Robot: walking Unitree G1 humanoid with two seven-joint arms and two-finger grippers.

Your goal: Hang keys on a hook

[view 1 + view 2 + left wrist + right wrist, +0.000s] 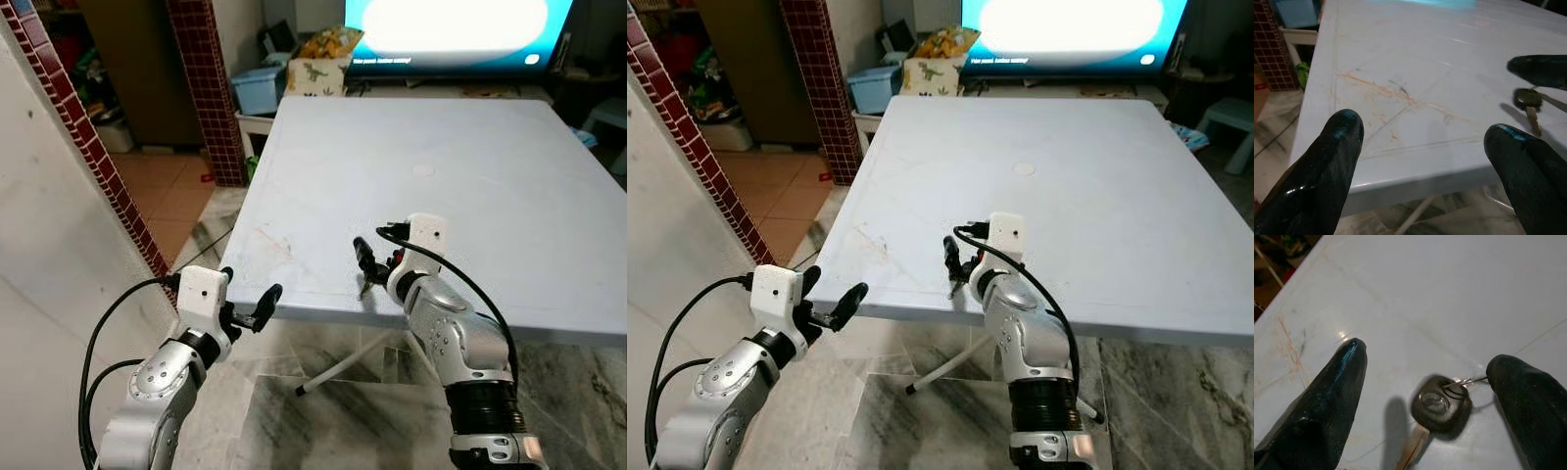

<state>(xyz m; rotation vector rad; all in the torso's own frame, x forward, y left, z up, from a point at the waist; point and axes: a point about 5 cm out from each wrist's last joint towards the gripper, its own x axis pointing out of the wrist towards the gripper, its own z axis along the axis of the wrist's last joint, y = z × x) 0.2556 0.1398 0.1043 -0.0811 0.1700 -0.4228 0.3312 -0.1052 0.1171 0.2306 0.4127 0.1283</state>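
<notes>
At the near edge of the pale tabletop point(470, 166), the right hand point(364, 262) sits low over the surface, fingers spread apart w/ the keys hanging by their ring from one fingertip. Between those fingers hang the keys point(1441, 407): dark rounded head w/ a thin wire ring point(1469, 381) next to one fingertip, brassy blade pointing back toward the table edge. Keys hang just above the tabletop, close to its front edge; in the left wrist view they show as a dark head and blade point(1528, 100) just under a black fingertip of the right hand.

Left hand point(247, 305) hangs off the tabletop's near left corner, a little above edge level, fingers apart & empty, aimed at the edge. Black cable loops from its wrist down along the silver arm.

Tabletop near the left corner has faint orange-brown scuffs point(1386, 90). A white table leg point(343, 367) slants down to the marbled floor point(323, 421) below.

Further left: white wall panel and a column of dark red tiles point(208, 78), terracotta floor beyond. Past the far end of the table: blue bin point(257, 88), box w/ dinosaur print point(318, 73), and a lit TV screen point(456, 29).
</notes>
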